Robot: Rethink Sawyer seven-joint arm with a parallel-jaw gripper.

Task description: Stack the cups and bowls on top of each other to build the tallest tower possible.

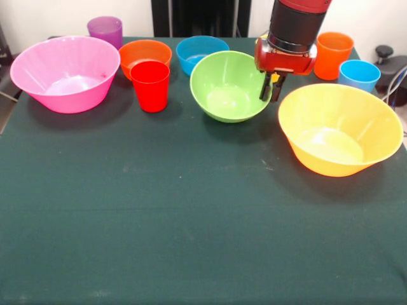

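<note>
Ten pieces can be counted on the dark green table [191,216], and none is stacked yet, so no tower has been begun. Along the back are seen the purple cup [105,30], the small orange bowl [145,56], the small blue bowl [201,53], the orange cup [334,54] and the light blue cup [358,75]. Further forward stand the large pink bowl [65,73], the red cup [151,86], the lime green bowl [230,86] and the yellow-orange bowl [340,129]. A yellow cup is partly seen behind the pincer.

The pincer [269,87] is lowered at the green bowl's right-hand rim, its dark tips apparently astride the wall; whether it is clenched on the rim cannot be told.

Several risks are judged from here. A thin, glossy rim held at one side is likely to slip or let the bowl swing when raised. The yellow-orange bowl stands just beside the pincer and could be knocked during a lift. If the bowl is merely pushed rather than gripped, it may be slid into the red cup, which would be toppled easily.
</note>
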